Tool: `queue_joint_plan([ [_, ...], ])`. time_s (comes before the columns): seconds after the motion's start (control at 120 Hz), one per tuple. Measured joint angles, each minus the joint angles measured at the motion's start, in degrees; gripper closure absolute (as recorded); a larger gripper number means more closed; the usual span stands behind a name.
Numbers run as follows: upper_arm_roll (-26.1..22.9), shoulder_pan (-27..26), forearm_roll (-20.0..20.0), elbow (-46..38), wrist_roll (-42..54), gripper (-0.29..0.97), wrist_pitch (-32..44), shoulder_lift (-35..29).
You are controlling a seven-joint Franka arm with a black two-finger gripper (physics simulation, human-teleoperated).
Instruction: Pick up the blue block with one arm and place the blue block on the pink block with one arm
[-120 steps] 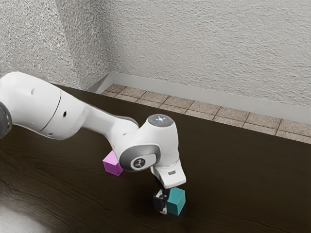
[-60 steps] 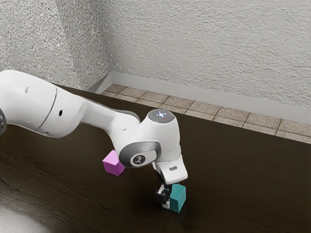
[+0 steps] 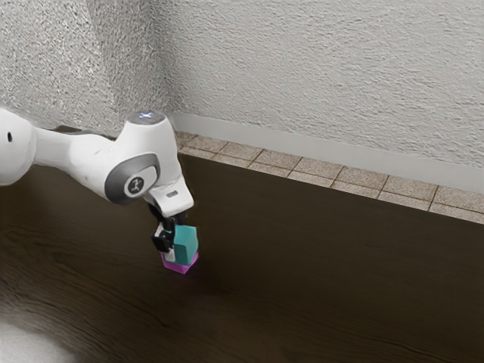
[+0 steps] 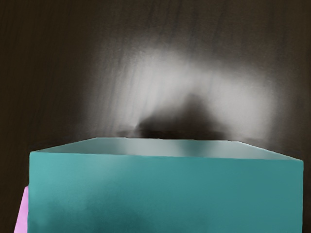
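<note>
My gripper is clamped on the blue block, which is in front of the pink block, not yet resting on it, with a pink sliver peeking out one side. I'd set it on the pink block first, open slowly, then lift straight up so nothing gets nudged

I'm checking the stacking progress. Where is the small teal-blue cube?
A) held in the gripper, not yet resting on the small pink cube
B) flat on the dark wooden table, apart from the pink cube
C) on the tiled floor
A: the teal-blue cube is held in front of the pink cube, not yet resting on it.
</note>
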Motion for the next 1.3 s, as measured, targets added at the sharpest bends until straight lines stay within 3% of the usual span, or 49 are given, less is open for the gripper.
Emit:
queue_joint_plan([
  [0.133, 0.4, 3.4, -5.2, -2.0, 10.4, 0.37, -0.7, -3.1],
  [0.233, 1.2, 4.2, -7.9, -1.0, 18.1, 0.36, -0.9, -1.4],
  [0.458, 1.6, 3.0, -9.1, 4.5, 32.7, 0.35, -0.5, 4.8],
  [0.617, 5.0, 3.3, -9.4, 4.7, 40.3, 0.36, 0.6, 5.7],
  [0.85, 6.0, 2.9, -3.6, 6.1, 42.2, 0.34, 1.7, 6.1],
  [1.3, 6.1, 2.8, -2.0, 6.4, 40.1, 0.30, 1.9, 6.8],
])
